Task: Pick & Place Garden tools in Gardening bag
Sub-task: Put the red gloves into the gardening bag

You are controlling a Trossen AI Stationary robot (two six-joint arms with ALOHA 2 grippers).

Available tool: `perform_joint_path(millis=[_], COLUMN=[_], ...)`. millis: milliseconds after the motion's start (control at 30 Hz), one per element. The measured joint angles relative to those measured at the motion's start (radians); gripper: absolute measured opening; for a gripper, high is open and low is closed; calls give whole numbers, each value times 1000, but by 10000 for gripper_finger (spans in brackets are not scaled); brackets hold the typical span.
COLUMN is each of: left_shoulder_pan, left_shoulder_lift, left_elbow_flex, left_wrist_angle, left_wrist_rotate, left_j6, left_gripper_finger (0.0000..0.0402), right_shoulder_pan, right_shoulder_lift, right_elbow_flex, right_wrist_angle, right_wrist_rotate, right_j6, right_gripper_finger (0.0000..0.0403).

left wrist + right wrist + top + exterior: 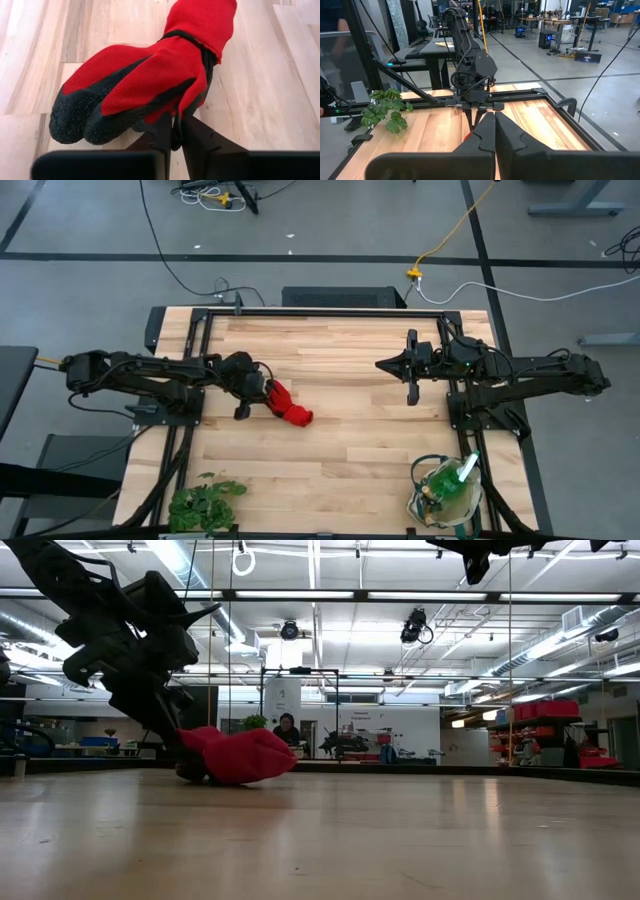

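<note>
A red glove [290,410] with a black coated palm lies on the wooden table, left of its middle. My left gripper [265,392] comes at it from the table's left and is shut on it; the low view shows gripper [190,768] and glove [245,755] down at the tabletop. My right gripper [383,365] hangs shut, high above the table's right half, holding nothing. The cream gardening bag [418,502] stands at the near right corner with a green spray bottle [462,472] inside. Other things with orange and yellow parts show in the bag beside the bottle. My left gripper pinches the glove's side edge [186,111] between its two fingers, at the hand part between cuff [202,22] and glove fingers [75,120]. The fingers slant down from the table's left. The glove rests on the table, bunched up; how many layers are held, I cannot tell.
A leafy green plant bunch [205,502] lies at the near left edge. Black frame rails [330,312] run along the far edge and both sides of the table. Bare wood stretches between the glove and the bag.
</note>
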State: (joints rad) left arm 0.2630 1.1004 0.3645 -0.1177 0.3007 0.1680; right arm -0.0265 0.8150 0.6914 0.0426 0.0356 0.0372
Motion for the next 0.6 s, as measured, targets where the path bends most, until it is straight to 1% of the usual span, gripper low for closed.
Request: perform_joint_path(millis=[200, 600], left_shoulder_pan=[0, 0], left_shoulder_lift=[0, 0], left_elbow_flex=[0, 7], left_wrist_angle=[-5, -10], left_wrist_rotate=[3, 11], left_j6=[0, -8], left_gripper_finger=[15, 9], right_shoulder_pan=[0, 0], right_shoulder_lift=[0, 0], right_elbow_flex=[0, 0], right_wrist_angle=[0, 0], right_wrist_rotate=[-2, -2], right_j6=[0, 3], right_gripper_finger=[1, 1])
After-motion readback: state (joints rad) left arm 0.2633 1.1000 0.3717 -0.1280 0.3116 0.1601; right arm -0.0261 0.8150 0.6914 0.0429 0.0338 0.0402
